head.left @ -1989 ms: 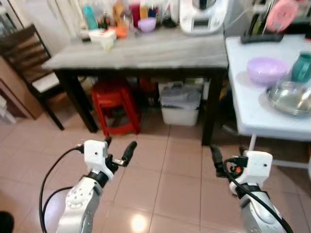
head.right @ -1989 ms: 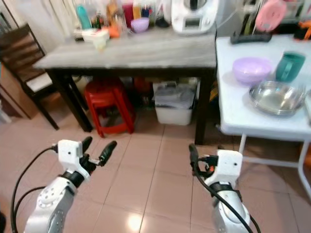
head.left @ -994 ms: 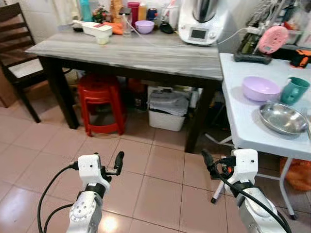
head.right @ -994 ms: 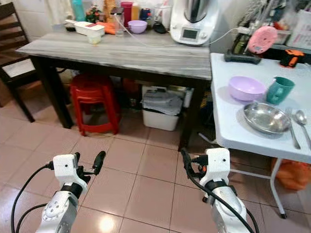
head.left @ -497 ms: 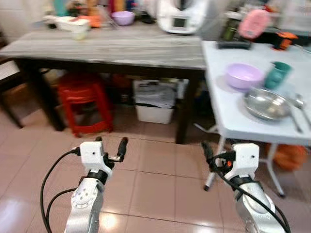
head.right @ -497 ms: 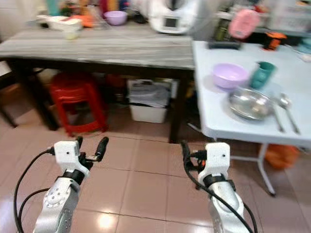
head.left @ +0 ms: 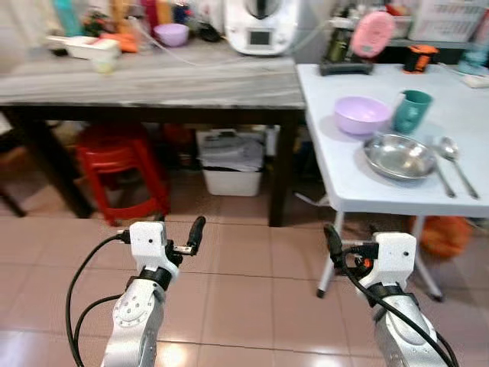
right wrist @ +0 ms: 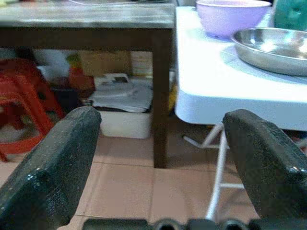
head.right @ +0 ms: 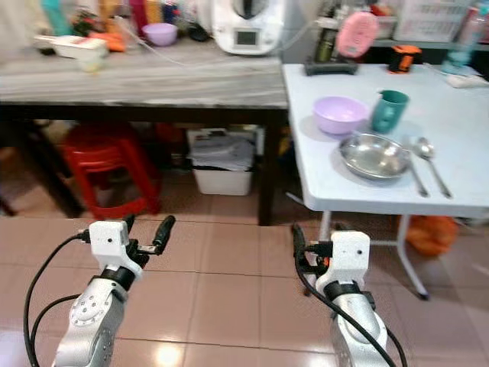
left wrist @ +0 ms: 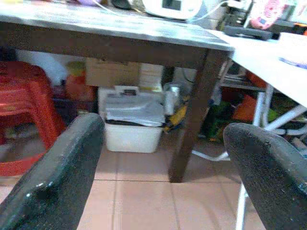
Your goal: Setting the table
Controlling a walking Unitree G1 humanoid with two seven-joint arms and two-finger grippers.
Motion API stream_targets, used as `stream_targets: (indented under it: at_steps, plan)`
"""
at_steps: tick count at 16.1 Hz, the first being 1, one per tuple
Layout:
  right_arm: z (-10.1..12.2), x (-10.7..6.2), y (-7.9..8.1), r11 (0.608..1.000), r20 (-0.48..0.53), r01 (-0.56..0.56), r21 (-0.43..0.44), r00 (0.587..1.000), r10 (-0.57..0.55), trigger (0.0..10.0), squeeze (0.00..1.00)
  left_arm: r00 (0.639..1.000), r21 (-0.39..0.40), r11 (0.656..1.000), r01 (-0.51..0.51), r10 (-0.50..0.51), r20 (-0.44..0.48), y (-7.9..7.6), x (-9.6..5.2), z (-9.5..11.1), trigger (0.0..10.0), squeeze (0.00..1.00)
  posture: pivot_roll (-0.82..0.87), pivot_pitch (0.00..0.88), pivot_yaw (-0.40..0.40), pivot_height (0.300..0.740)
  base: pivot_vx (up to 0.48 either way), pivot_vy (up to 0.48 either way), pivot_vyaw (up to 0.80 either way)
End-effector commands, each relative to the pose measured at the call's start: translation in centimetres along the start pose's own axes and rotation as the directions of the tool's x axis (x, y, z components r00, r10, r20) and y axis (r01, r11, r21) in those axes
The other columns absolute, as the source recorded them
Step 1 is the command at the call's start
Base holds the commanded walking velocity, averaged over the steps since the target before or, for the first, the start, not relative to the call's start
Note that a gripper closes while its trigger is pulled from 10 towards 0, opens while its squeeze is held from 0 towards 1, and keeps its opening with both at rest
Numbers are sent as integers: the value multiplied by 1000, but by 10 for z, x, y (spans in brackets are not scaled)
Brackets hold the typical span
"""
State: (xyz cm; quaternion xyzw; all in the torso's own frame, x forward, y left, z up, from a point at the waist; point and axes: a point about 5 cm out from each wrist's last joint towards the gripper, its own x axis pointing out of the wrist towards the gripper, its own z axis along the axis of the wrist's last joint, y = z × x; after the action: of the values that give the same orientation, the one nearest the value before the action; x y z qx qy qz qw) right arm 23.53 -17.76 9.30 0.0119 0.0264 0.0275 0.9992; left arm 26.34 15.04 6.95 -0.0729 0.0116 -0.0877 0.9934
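On the white folding table (head.left: 466,115) at the right stand a purple bowl (head.left: 362,115), a teal cup (head.left: 411,111) and a steel dish (head.left: 399,157). A spoon (head.left: 448,148) and a second long utensil (head.left: 442,179) lie just right of the dish. My left gripper (head.left: 177,229) is held at about table-top height over the tiled floor, open and empty. My right gripper (head.left: 345,246) is also open and empty, in front of the white table's near corner. In the right wrist view the table edge (right wrist: 211,96), bowl (right wrist: 232,17) and dish (right wrist: 273,43) sit ahead and above the fingers (right wrist: 57,163).
A dark table with a grey top (head.left: 153,80) stands ahead on the left, touching the white table. It carries a white appliance (head.left: 260,27) and several bottles. Under it are a red stool (head.left: 118,164) and a white bin (head.left: 229,160). Tiled floor (head.left: 252,306) lies in front.
The camera has swung right, so the white table and its dishes sit closer to the middle. Both grippers stay open and held out in front.
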Motion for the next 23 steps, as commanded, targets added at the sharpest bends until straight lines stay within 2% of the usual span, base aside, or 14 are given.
stream_targets:
  at_steps: [1,8,14,16,19,21,23]
  plan:
    - [6,1,-1,1000,26,0,0,1000,0,10000,0,1000,3,1000,19,-19,-1,-1,3,1,10000,0,-89,0,47,740,0,-379,0]
    - [6,4,1,1000,29,6,16,1000,-6,10000,0,1000,3,1000,28,-28,-7,-1,3,2,10000,0,-82,0,52,740,0,-420,0]
    - [6,8,-5,997,20,74,17,997,-74,10000,0,999,5,999,42,-42,-8,-2,6,3,10000,0,-81,0,54,740,0,-418,0]
    - [5,9,-4,997,16,63,37,998,-64,10000,0,999,5,999,45,-45,-7,-3,7,4,10000,0,-81,0,55,740,0,-418,0]
    - [4,10,-4,997,29,76,-16,997,-75,10000,0,999,4,999,49,-49,-6,-3,8,4,10000,0,-83,0,58,740,0,-416,0]
    - [2,9,-3,997,22,58,-60,998,-57,10000,0,998,-16,998,55,-55,5,-4,9,5,10000,0,-87,0,61,740,0,0,0]
    - [1,9,-2,997,10,51,-49,999,-50,10000,0,998,-29,997,68,-68,15,-5,9,6,10000,0,-92,0,60,740,0,0,0]
